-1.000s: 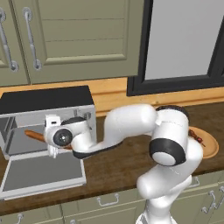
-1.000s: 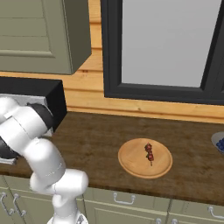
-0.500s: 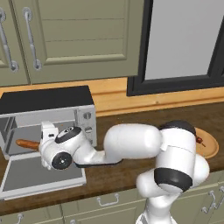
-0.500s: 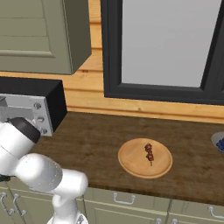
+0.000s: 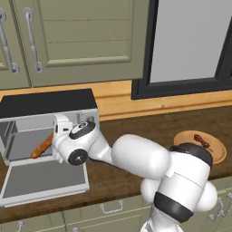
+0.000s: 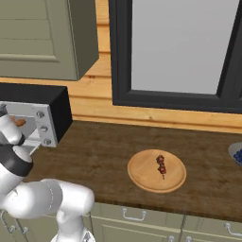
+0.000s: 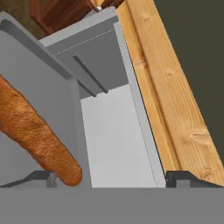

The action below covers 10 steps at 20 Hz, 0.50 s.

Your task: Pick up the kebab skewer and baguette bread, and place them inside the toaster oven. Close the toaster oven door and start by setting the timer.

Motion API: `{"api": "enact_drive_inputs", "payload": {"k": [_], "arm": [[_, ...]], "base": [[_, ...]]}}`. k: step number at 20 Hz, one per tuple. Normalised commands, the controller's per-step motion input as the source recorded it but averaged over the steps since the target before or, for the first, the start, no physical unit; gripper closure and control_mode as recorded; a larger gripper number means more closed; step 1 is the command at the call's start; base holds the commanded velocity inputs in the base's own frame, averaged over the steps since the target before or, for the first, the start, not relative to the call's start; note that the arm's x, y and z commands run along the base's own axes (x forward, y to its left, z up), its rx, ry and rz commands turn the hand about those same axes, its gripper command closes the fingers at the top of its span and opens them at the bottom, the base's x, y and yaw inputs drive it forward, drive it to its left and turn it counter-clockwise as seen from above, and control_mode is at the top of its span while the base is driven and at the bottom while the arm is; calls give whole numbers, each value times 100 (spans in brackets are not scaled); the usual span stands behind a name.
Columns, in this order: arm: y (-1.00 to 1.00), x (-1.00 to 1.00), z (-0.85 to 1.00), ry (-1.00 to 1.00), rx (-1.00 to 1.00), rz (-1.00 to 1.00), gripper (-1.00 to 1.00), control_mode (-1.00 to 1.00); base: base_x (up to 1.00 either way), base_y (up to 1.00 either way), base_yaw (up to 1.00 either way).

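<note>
The toaster oven (image 5: 45, 105) stands at the left of the counter, and its door (image 5: 45, 180) lies flat and open in front. The baguette bread (image 5: 42, 147) lies slanted inside the cavity. In the hand view the same loaf (image 7: 35, 131) sits to the left, its tip close to my left fingertip (image 7: 40, 177). My gripper (image 7: 107, 180) is open at the oven's mouth, holding nothing; from the left base view the hand (image 5: 61, 131) is at the cavity's right side. The kebab skewer (image 6: 161, 165) rests on a round wooden plate (image 6: 142, 177) far to the right.
The oven's knobs (image 6: 42, 127) sit in a column on its right front. Wall cabinets (image 5: 81, 41) hang above and a dark-framed window (image 6: 179, 47) is behind the counter. A pale grey bowl with something blue in it pokes in at the right edge. Bare wooden counter (image 6: 94, 151) lies between oven and plate.
The arm has changed its posture in front of the oven, the hand dipping and then rising back to the opening. The jaws stayed open. The baguette lies loose inside, clearly turned.
</note>
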Motion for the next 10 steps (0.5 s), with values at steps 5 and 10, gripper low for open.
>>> {"api": "enact_drive_inputs", "payload": {"k": [5,10], "arm": [[0,16,-13,0,4,0,-100,-100],[2,11,20,0,6,0,-100,-100]], "base": [[0,0,0],[0,0,0]]}}
